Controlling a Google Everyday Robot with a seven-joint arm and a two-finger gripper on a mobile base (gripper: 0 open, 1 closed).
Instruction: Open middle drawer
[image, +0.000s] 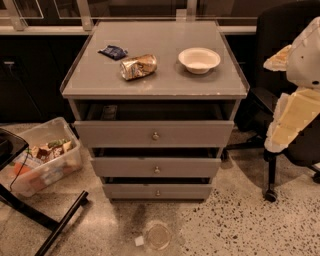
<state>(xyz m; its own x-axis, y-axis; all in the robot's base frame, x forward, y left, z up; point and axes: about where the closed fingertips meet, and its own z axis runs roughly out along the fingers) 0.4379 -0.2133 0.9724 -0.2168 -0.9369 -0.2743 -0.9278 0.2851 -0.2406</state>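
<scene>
The grey cabinet (150, 75) has three flat-fronted drawers, each with a small round metal knob. The middle drawer (125, 168) is the medium-sized front, with its knob (156, 170) at centre. A dark gap shows above it, under the taller top drawer (115, 134). The top drawer is pulled out a little, with a dark opening behind its front. The shortest drawer (130, 191) sits at the bottom. Only white and yellowish segments of my gripper (292, 112) show at the right edge, well apart from the drawers. My gripper is open.
On the cabinet top lie a crushed gold can (138, 66), a white bowl (199, 59) and a small dark packet (113, 51). A clear bin of snacks (42, 160) stands on the floor to the left. A black office chair (280, 60) is to the right. A round lid (158, 236) lies on the floor in front.
</scene>
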